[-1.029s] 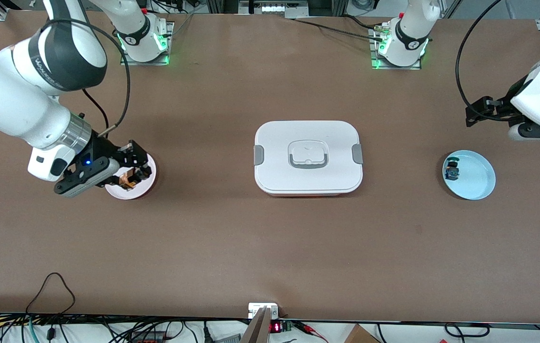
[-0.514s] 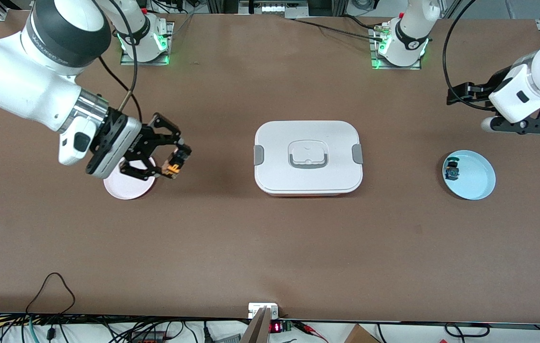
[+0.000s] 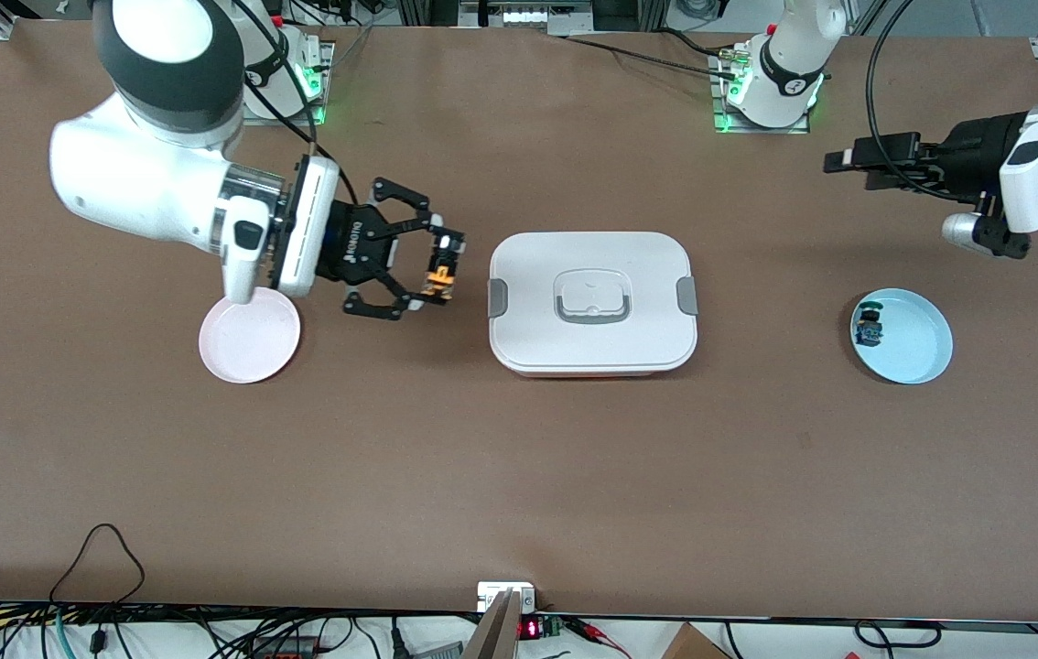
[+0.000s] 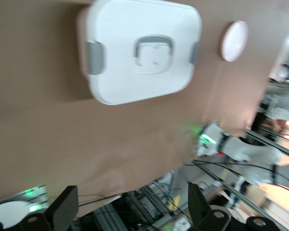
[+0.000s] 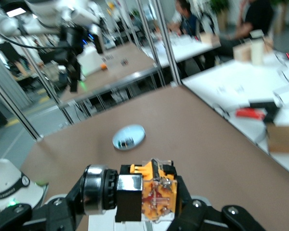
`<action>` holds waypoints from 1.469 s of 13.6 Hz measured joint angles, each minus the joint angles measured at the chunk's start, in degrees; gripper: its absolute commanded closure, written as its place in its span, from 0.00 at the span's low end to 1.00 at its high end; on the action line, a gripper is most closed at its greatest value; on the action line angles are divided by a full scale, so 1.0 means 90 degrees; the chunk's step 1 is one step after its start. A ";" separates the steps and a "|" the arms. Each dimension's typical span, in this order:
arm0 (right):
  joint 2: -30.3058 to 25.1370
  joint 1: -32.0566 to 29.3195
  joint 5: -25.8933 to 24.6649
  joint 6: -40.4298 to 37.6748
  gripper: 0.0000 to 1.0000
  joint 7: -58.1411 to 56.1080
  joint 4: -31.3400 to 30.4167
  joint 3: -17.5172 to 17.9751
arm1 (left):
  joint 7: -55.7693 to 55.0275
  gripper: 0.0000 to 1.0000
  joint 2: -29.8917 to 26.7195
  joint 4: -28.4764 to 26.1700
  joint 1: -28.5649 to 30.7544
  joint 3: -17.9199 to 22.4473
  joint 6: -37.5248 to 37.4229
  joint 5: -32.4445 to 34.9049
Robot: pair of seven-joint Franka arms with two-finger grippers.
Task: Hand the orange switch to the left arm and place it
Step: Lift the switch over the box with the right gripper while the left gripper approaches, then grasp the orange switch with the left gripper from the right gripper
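Note:
My right gripper (image 3: 442, 265) is shut on the orange switch (image 3: 436, 275) and holds it in the air over the table, just beside the end of the white box (image 3: 592, 302) that faces the right arm. In the right wrist view the switch (image 5: 151, 195) fills the jaws, orange block and metal ring showing. My left gripper (image 3: 839, 163) is open and empty, up in the air over the table near the left arm's end, pointing toward the middle. Its fingers (image 4: 62, 211) stand wide apart in the left wrist view, which also shows the box (image 4: 139, 48).
An empty pink plate (image 3: 249, 340) lies under the right arm. A light blue plate (image 3: 917, 348) toward the left arm's end holds a small blue-and-green-capped component (image 3: 869, 327). Cables and a small device sit along the table edge nearest the front camera.
My right gripper lifted the switch off the pink plate and carried it toward the box. My left arm rose and swung its gripper toward the middle of the table.

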 measured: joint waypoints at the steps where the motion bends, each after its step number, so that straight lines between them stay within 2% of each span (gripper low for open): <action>1: 0.0093 0.0087 0.0512 0.0007 1.00 -0.0569 0.0000 0.0002 | 0.0021 0.00 0.0012 -0.0157 -0.0001 -0.0010 0.0097 -0.0623; 3: 0.0243 0.0252 0.1372 0.0005 1.00 -0.1473 0.0000 0.0008 | 0.0072 0.00 0.0040 -0.0454 -0.0007 -0.0036 0.0496 -0.1656; 5: 0.0310 0.0470 0.1881 0.0003 1.00 -0.1825 0.0006 0.0013 | 0.0168 0.00 0.0068 -0.0649 -0.0036 -0.0195 0.1097 -0.2356; 8: 0.0386 0.0782 0.2027 0.0006 1.00 -0.1932 0.0175 0.0014 | 0.0174 0.00 0.0099 -0.0753 -0.0093 -0.0862 0.2279 -0.3157; 12: 0.0504 0.0949 0.2172 -0.0016 1.00 -0.1977 0.0418 0.0014 | 0.0195 0.00 0.0423 -0.0804 -0.0121 -0.1326 0.3025 -0.4441; 15: 0.0647 0.1012 0.2456 -0.0137 1.00 -0.2112 0.0431 0.0013 | 0.0208 0.00 0.0559 -0.0804 -0.0132 -0.2087 0.4080 -0.5120; 17: 0.0765 0.1096 0.2787 -0.0156 1.00 -0.2353 0.0432 0.0014 | 0.0208 0.00 0.0609 -0.0804 -0.0144 -0.2491 0.4509 -0.5394; 20: 0.0805 0.1130 0.2911 -0.0161 1.00 -0.2432 0.0433 0.0014 | 0.0275 0.00 0.0632 -0.0824 -0.0128 -0.2572 0.4597 -0.5406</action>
